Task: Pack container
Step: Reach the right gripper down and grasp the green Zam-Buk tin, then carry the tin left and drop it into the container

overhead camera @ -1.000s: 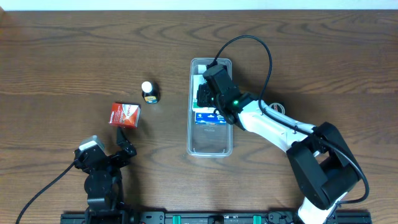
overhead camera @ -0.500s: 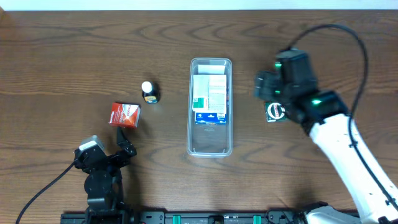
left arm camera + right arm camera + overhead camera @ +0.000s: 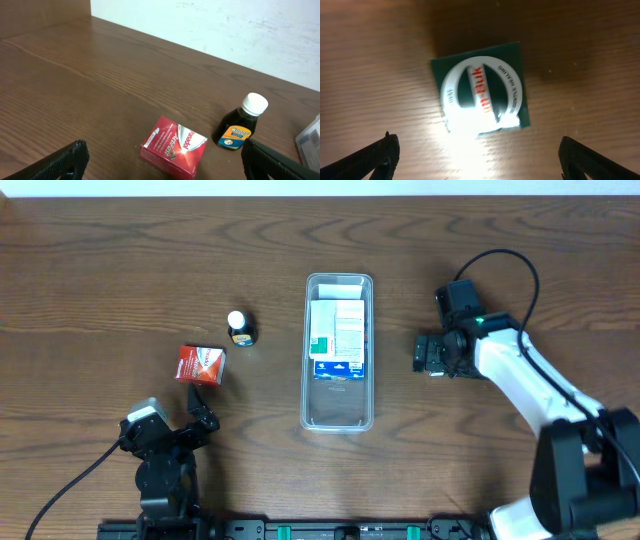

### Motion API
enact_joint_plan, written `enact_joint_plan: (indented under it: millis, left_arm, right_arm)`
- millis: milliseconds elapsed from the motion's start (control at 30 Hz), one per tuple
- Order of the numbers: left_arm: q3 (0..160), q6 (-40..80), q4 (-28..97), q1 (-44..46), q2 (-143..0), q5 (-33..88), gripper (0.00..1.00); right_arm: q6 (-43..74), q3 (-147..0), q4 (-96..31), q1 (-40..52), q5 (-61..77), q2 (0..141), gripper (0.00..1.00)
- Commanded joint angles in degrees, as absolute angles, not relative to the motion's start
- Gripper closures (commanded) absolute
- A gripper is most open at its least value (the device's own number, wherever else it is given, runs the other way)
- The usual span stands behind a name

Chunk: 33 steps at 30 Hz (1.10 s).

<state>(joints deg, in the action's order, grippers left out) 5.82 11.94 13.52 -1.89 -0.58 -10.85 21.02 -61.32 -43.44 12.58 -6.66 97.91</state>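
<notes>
Right tool [image 3: 432, 354] swung right, container [image 3: 338, 414] well left

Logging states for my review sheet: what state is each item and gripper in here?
container: partly packed, near end bare
white box: flat inside the container
blue box: flat inside, beside the white box
red box: lying on the table, unpacked
bottle: upright, cap on, unpacked
green box: flat on the table, ungrasped
left gripper: open, empty
right gripper: open, above the green box

clear plastic container [image 3: 338, 415], wood-grain table [image 3: 120, 270] — matt
</notes>
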Motion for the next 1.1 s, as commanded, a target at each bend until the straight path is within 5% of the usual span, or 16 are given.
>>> enact_joint_plan:
  millis: [0, 200, 467, 633, 1067]
  left_arm:
    - [4.4, 11.6, 14.0, -2.2, -0.2, -10.9, 0.02]
    - [4.4, 11.6, 14.0, -2.2, -0.2, -10.9, 0.02]
    - [4.4, 11.6, 14.0, -2.2, -0.2, -10.9, 0.02]
    - [4.4, 11.6, 14.0, -2.2, -0.2, -10.9, 0.02]
    - [4.4, 11.6, 14.0, -2.2, -0.2, -10.9, 0.02]
  right_arm:
    - [17.2, -61.1, -42.2, 10.5, -8.2, 102.1, 0.01]
    - [16.6, -61.1, -39.5, 10.2, -7.3, 105.4, 0.04]
    - [16.7, -61.1, -38.5, 10.2, -5.8, 103.1, 0.25]
    - [16.7, -61.2, -38.6, 10.2, -1.9, 97.8, 0.38]
    - [25.1, -61.9, -34.2, 21.1, 5.4, 75.9, 0.49]
